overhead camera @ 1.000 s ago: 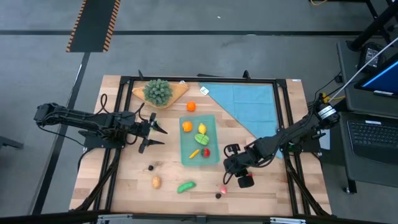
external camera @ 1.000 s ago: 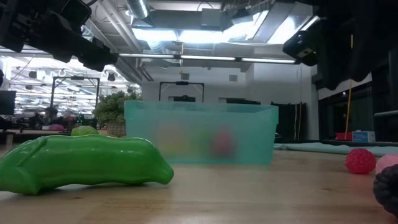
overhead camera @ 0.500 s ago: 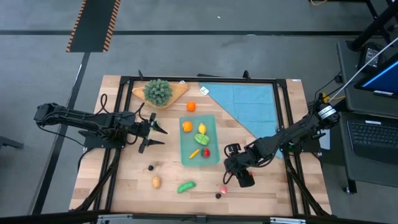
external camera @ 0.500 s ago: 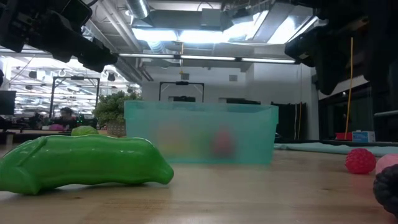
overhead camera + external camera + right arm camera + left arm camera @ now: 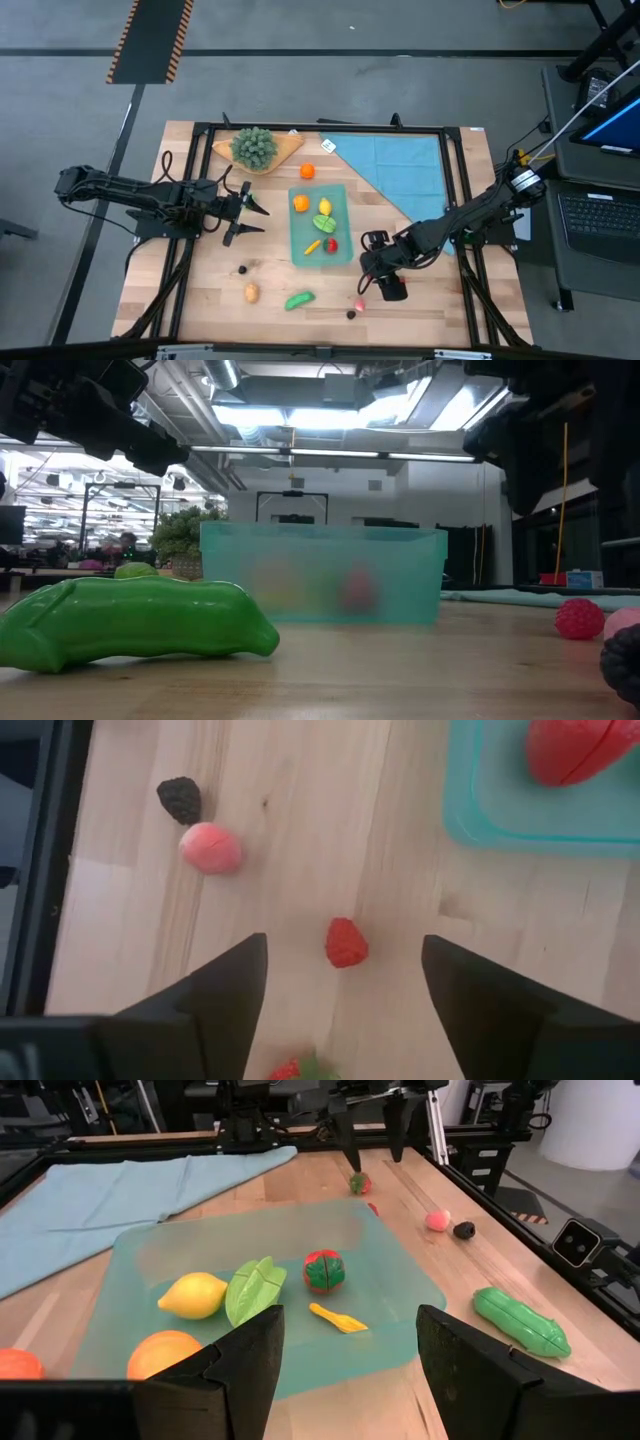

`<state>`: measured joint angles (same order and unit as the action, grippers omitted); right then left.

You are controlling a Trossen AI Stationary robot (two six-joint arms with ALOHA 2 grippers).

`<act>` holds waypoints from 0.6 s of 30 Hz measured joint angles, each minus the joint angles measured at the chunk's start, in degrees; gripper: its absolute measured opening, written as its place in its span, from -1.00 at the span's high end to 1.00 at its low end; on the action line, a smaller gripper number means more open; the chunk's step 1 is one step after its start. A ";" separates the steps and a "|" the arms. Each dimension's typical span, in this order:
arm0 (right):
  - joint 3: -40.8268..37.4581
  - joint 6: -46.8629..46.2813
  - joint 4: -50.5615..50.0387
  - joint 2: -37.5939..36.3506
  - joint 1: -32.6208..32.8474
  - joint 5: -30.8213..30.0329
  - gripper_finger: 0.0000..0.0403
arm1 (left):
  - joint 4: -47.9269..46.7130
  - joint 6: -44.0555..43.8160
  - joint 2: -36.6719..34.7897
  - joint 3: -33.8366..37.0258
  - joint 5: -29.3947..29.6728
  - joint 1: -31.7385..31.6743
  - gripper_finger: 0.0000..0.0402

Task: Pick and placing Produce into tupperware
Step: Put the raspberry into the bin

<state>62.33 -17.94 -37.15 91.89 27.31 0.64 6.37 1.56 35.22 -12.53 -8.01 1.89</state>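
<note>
Table-level look across the wood top: green pod up close, teal container behind it.

A glossy green pea pod [image 5: 135, 622] lies near the camera on the left of the wooden table [image 5: 400, 670], filling much of that side. Behind it, farther across the table, stands the translucent teal tupperware [image 5: 322, 573]; blurred yellow and red shapes show through its wall. Over the pod's far edge peeks a small yellow-green piece [image 5: 134, 570], and beyond that a bushy green leafy bunch [image 5: 183, 532]. On the right, near the edge, sit a bumpy red berry [image 5: 579, 618], a pink piece [image 5: 623, 623] just beside it, and a dark piece [image 5: 624, 664] nearest the camera. Dark arm parts hang at the upper left [image 5: 85, 410] and upper right [image 5: 560, 420].
</note>
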 joint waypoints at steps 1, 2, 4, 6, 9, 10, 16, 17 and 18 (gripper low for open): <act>0.00 -0.07 0.10 0.28 0.00 -0.01 -0.32 | 0.00 0.00 0.02 0.02 0.00 0.01 -0.10; 0.00 -0.42 0.10 0.80 0.00 -0.02 -0.32 | 0.00 -0.02 0.00 0.02 0.00 0.00 -0.10; 0.00 -1.47 0.04 2.27 0.00 -0.02 -0.32 | -0.02 -0.02 0.02 0.01 0.00 0.01 -0.10; 0.00 -1.42 -0.04 3.84 0.00 -0.02 -0.32 | -0.02 -0.02 0.02 0.00 0.00 0.01 -0.10; 0.00 -1.12 -0.15 6.24 0.00 -0.02 -0.32 | -0.04 -0.02 0.00 0.00 0.00 0.01 -0.10; 0.00 -1.03 -0.24 6.83 0.00 -0.02 -0.32 | -0.05 -0.03 0.02 0.00 0.00 0.00 -0.10; 0.00 0.27 -0.33 10.26 0.00 -0.02 -0.31 | -0.09 -0.21 0.02 0.02 0.00 0.02 -0.10; 0.00 0.30 -0.27 10.74 0.00 -0.02 -0.31 | -0.09 -0.20 0.02 0.00 0.00 0.01 -0.10; 0.00 0.39 -0.24 11.17 0.00 -0.02 -0.31 | -0.09 -0.20 0.02 0.02 0.00 0.00 -0.10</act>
<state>62.33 -17.55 -37.39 103.06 27.31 0.62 6.28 1.37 35.24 -12.52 -8.01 1.89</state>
